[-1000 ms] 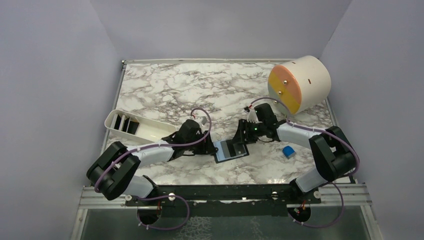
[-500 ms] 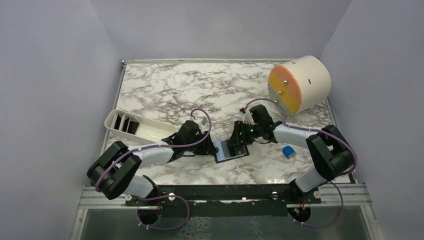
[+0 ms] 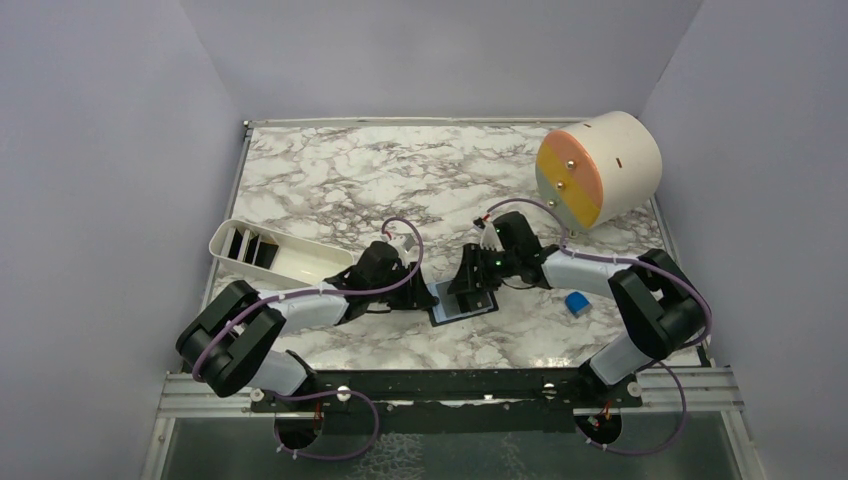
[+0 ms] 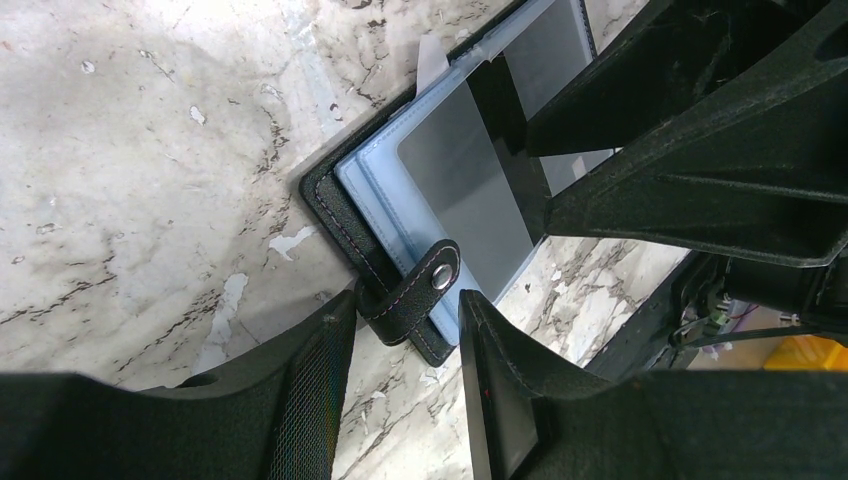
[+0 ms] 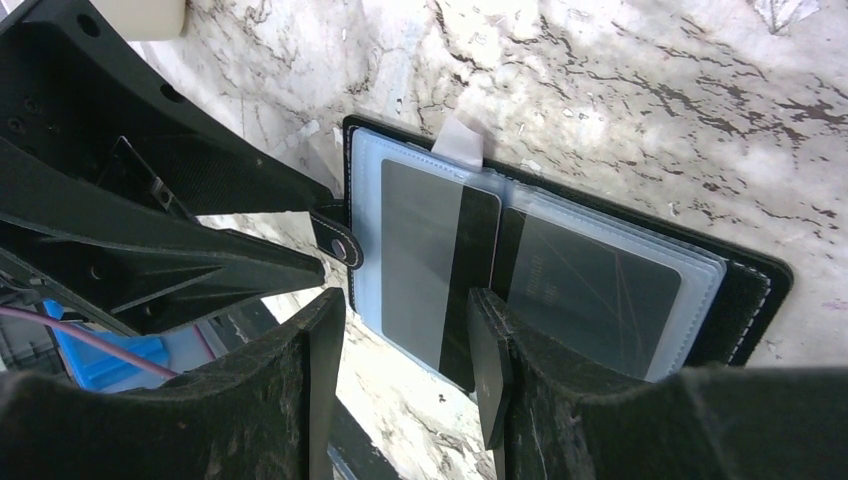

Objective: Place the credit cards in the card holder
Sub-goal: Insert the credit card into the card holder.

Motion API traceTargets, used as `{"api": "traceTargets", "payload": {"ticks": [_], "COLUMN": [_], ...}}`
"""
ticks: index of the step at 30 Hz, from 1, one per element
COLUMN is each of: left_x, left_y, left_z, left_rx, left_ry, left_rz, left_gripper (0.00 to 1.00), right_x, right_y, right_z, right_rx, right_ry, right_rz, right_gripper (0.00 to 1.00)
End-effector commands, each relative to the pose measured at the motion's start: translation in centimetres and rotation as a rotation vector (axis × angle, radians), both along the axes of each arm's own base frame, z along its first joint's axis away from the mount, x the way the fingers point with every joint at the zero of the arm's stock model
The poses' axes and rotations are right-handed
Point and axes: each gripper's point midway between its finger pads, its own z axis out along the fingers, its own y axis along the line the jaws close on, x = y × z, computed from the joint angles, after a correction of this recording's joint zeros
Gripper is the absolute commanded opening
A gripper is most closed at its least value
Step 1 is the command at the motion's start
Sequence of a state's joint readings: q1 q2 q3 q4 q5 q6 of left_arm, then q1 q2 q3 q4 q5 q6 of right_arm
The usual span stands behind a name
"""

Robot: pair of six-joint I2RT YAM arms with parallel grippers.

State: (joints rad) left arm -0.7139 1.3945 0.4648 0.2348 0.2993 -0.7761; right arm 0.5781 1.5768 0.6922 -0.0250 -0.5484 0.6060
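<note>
Card holder job: partway there, I reckon

The card holder (image 5: 745, 300) lies open on the marble surface (image 3: 330, 170) between my two arms. A grey card (image 5: 590, 290) sits in its far sleeve, and a striped card (image 5: 430, 250) lies on the page by the strap, not clearly tucked. The right gripper (image 5: 405, 300) has its jaws apart over it. The left gripper (image 4: 408, 298) has its jaws flanking the strap tab (image 4: 425, 290); I can't tell if they're pinching. More dark cards (image 3: 250, 246) wait in the white tray (image 3: 300, 262).
</note>
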Motion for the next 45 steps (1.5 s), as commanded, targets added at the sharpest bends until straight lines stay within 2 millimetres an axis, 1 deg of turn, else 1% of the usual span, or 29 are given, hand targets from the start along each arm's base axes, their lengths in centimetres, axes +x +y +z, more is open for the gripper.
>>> {"api": "traceTargets", "payload": {"ticks": [1, 6, 10, 12, 17, 21, 23, 26, 32, 36, 40, 45], "left_x": [-0.3, -0.2, -0.2, -0.3, -0.3, -0.3, -0.4, -0.5, -0.3, -0.2, -0.2, -0.3], "left_y": [-0.5, -0.6, -0.6, -0.5, -0.6, -0.7, -0.8, -1.1, -1.1, -1.2, -1.2, -0.2], "left_z": [0.2, 0.3, 0.4, 0.3, 0.5, 0.3, 0.3, 0.7, 0.9, 1.1, 1.3, 0.9], "left_rx": [-0.03, -0.033, -0.037, -0.037, -0.041, -0.038, -0.045, -0.075, -0.074, -0.08, -0.081, 0.03], "left_ry": [-0.001, -0.001, -0.001, 0.001, -0.004, 0.003, 0.013, 0.022, 0.004, 0.001, -0.011, -0.043], "left_rz": [-0.016, -0.014, -0.012, -0.011, -0.015, -0.02, -0.016, -0.014, -0.005, -0.004, -0.013, -0.047], "left_gripper": [0.44, 0.44, 0.44, 0.44, 0.44, 0.44, 0.44, 0.43, 0.43, 0.42, 0.42, 0.45], "right_x": [-0.3, -0.5, 0.5, 0.9, 1.2, 0.9, 0.6, 0.1, -0.6, -0.9, -0.6, -0.1], "right_y": [0.7, 0.8, 0.1, -0.3, -0.9, -0.6, -0.5, 0.1, 1.4, 1.3, 0.5, -0.9], "right_z": [0.0, 0.6, 1.1, 1.0, 0.2, -0.9, -1.1, -0.7, 0.9, 0.7, 0.0, 0.8], "right_rx": [0.025, 0.029, -0.03, -0.059, -0.101, -0.1, -0.09, -0.046, 0.015, 0.011, -0.046, -0.119], "right_ry": [0.001, -0.005, -0.058, -0.072, -0.077, -0.041, -0.027, -0.017, -0.047, -0.035, -0.044, -0.097], "right_rz": [0.008, 0.014, -0.008, -0.023, -0.043, -0.027, -0.024, -0.016, 0.013, 0.006, -0.011, -0.035], "right_gripper": [0.49, 0.49, 0.49, 0.49, 0.51, 0.51, 0.5, 0.47, 0.33, 0.28, 0.29, 0.36]}}
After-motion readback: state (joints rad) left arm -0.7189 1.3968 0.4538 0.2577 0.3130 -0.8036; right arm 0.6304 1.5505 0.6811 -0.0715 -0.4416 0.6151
